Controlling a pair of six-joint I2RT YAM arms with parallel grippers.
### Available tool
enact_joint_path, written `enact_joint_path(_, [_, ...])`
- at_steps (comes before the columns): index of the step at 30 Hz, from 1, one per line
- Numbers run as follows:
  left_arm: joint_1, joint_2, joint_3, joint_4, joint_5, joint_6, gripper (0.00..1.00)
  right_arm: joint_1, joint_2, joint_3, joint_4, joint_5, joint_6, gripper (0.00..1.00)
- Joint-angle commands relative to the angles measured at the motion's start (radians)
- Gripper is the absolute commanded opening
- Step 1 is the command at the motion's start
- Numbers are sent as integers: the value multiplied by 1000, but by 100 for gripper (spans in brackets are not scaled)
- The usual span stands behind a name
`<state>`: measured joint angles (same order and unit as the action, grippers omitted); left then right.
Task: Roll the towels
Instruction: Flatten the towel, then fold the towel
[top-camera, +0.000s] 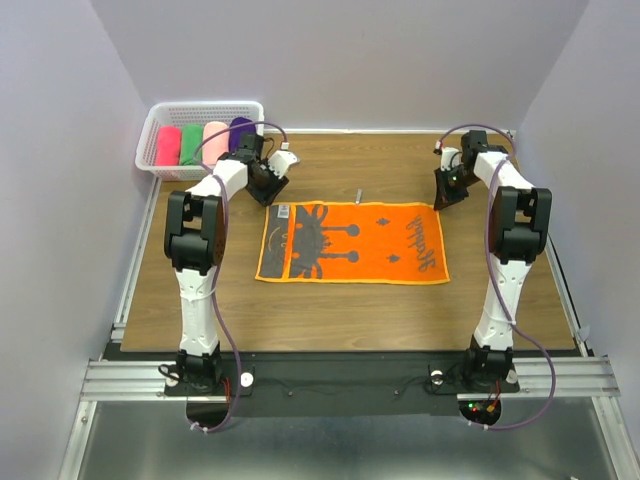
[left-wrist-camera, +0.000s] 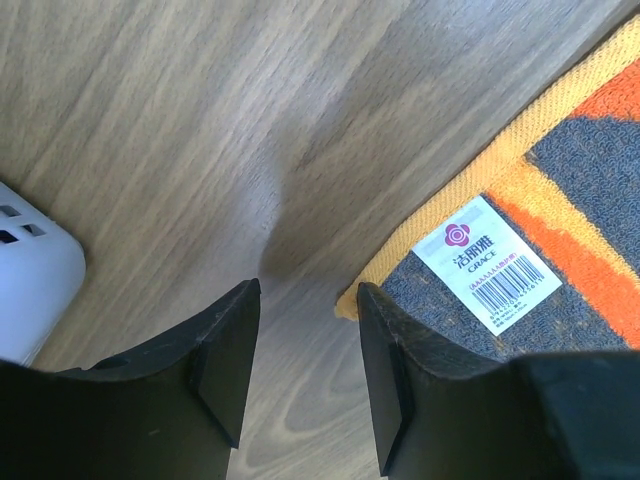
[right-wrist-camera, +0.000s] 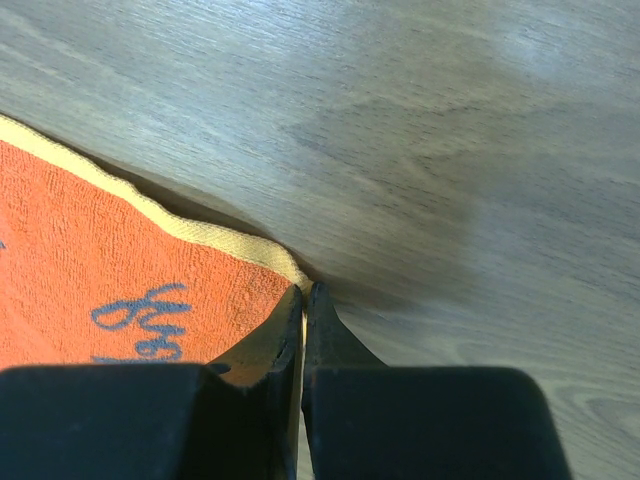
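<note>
Since the orange towel (top-camera: 352, 243) lies flat and unrolled on the bench (top-camera: 400, 300), long side running left to right, both arms sit at its far edge, I'd guess so you can take the two far corners and roll toward the bases. Right claw (right-wrist-camera: 303, 292) is closed with its tips on the far-right corner; the hem looks nipped between them, so I read that corner as gripped. Left claw (left-wrist-camera: 307, 295) is open at the far-left corner by the label (left-wrist-camera: 497, 265); the corner sits at the towel-side finger with only bare wood in the gap, so nothing is caught there yet; shift toward the towel before you close, or you pinch air and the roll starts skewed. Four rolled towels (top-camera: 205, 142) sit in the basket (top-camera: 150, 160) at the far left, clear of the work area, presumably the done pile; this one isn't started.
</note>
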<state>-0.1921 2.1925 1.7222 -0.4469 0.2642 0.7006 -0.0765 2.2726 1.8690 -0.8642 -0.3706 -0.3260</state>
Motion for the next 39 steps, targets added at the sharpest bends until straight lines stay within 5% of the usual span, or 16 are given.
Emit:
enact_joint_path(1, [11,4,30,-41,30,20,55,11,-4,22,8,-16,-11,1])
enact_joint_path(10, [25,-2,2,-85,67,30,42,11,11,44,7,-11,-5,1])
enact_joint_path(19, [28,-2,2,-102,67,19,0,11,16,50,10,-20,1,1])
enact_joint_path(37, [29,-223,-65,-59,112,46,0,0,-93,70,4,-68,-31,1])
enact_joint_path(39, [31,-212,-70,-62,80,30,13,1,-91,58,4,-71,-39,1])
